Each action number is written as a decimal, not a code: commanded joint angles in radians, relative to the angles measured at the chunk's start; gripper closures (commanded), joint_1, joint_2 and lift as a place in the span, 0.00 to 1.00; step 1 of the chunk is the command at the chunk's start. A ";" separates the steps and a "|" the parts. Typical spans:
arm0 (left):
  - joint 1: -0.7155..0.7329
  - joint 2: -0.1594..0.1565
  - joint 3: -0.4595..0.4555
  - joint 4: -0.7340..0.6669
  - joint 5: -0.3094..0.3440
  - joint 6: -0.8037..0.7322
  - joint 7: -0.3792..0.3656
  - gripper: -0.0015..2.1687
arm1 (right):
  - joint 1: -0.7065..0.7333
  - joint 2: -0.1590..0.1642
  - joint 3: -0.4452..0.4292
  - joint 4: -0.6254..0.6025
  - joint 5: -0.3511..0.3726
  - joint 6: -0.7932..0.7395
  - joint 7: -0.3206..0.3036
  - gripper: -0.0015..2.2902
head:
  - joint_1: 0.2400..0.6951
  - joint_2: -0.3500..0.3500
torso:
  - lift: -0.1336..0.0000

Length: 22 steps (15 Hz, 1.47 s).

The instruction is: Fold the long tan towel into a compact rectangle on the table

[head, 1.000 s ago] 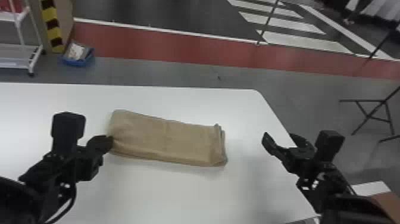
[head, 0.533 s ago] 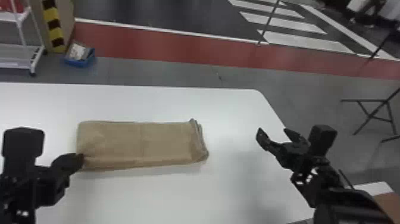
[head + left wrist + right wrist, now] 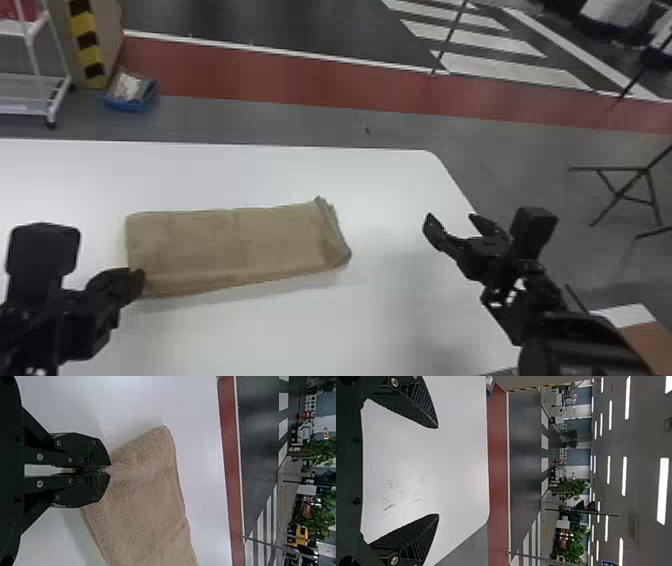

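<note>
Evidently the tabletop [image 3: 280,175] carries a towel [image 3: 200,240] already doubled into a long, flat strip, lying left of the middle in the head view. The step in hand looks like placing or straightening this strip before another fold; the work seems well past its start, though the shape is longer than a compact rectangle calls for. The left claw [image 3: 138,281] is clenched on the towel's near left corner [image 3: 154,286]. The right claw [image 3: 451,218] is released and waits well apart from the towel, past its layered end [image 3: 334,232].

Next, the left claw probably needs to set the corner down square and let go, or carry that end across toward the other. A sideways pull could skew the layers, which already sit unevenly at the far-right end.

As for the views, the head view gives the strip's whole outline and a faint crease [image 3: 241,245] across its middle, a likely line for the next fold. The left wrist view adds the grip itself: the fingers [image 3: 85,492] meet on a small pinched ridge of cloth. The right wrist view makes plain how widely the right claw is spread.
</note>
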 commanded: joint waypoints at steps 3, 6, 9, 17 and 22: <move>-0.024 0.004 0.000 0.012 -0.016 -0.033 0.003 0.24 | -0.003 -0.003 -0.001 0.001 0.005 0.010 0.000 0.04 | 1.00 0.06 | 0.04; 0.002 0.007 0.002 -0.055 -0.019 -0.033 0.011 0.03 | -0.011 -0.003 0.003 -0.011 0.005 0.053 0.000 0.04 | 1.00 0.06 | 0.04; -0.005 0.000 -0.018 -0.064 -0.087 -0.067 0.015 0.04 | -0.017 0.000 0.016 -0.052 0.002 0.142 0.008 0.04 | 1.00 0.06 | 0.04; -0.199 -0.020 -0.149 0.169 -0.127 -0.076 -0.048 0.88 | -0.094 0.031 0.099 -0.125 -0.001 0.394 0.145 0.04 | 1.00 0.14 | 0.04; -0.232 -0.017 -0.162 0.264 -0.165 -0.129 -0.081 0.88 | -0.227 0.031 0.157 -0.049 -0.014 0.556 0.175 0.10 | 1.00 0.22 | 0.04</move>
